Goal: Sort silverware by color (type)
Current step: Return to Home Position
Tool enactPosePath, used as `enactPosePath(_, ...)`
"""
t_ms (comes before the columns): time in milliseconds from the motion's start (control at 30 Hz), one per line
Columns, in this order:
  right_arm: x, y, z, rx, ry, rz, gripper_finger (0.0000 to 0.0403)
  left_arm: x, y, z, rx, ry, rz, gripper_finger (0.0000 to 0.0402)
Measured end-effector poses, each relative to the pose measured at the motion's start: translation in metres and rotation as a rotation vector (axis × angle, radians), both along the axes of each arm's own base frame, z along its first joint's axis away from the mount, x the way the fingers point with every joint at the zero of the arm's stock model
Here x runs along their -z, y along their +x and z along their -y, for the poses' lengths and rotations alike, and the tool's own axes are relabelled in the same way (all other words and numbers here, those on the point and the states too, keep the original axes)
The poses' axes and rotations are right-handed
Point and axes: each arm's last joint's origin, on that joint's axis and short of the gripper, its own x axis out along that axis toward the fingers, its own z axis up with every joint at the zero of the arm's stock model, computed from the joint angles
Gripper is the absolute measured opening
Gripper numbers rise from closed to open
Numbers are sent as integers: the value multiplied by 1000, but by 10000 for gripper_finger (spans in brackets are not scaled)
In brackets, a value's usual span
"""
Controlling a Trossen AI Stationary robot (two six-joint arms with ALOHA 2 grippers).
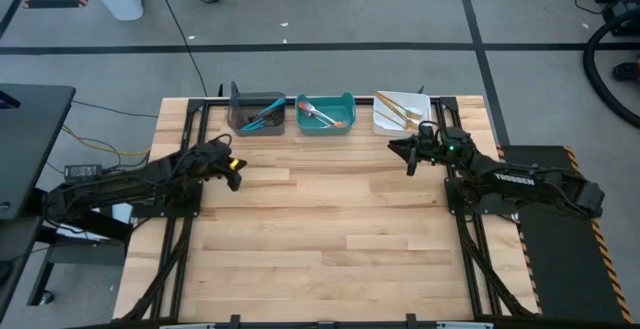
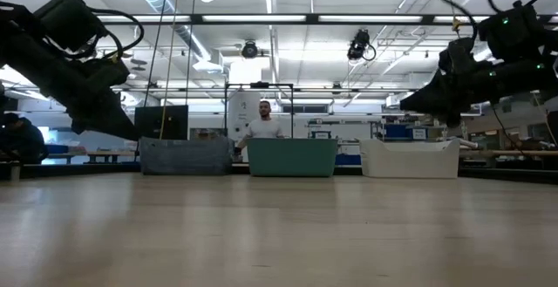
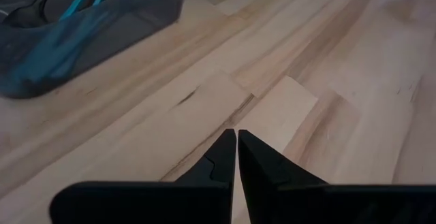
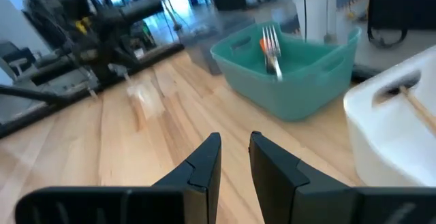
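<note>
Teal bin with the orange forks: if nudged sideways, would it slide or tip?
Probably slide: the teal bin looks low and wide, flat on the smooth table. Likely light plastic, so a small push would shift it. The fork propped inside might rattle or slip. Right gripper hovers open nearby; left gripper waits shut by the grey bin.

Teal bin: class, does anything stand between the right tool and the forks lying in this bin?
Nothing visible does. Only bare wooden table separates the right tool from the teal bin, and the orange-handled forks sit inside its walls.
</note>
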Motion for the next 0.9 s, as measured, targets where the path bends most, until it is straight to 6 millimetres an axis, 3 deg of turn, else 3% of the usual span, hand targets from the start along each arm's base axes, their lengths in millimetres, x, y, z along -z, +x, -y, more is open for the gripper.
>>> enactPosePath(133,-11,-4,-3,1,-59,73,85,5,-1,1,1,28,69,27)
enactPosePath(433,-39,-18,-15,-2,-227,285,85,-15,-2,1,-4,115,303,27)
enactPosePath(600,-55,-30,-24,-4,-333,420,85,-17,-8,3,0,159,413,27)
enactPosePath(900,-66,-43,-34,-4,-426,539,85,-27,-12,5,0,236,587,27)
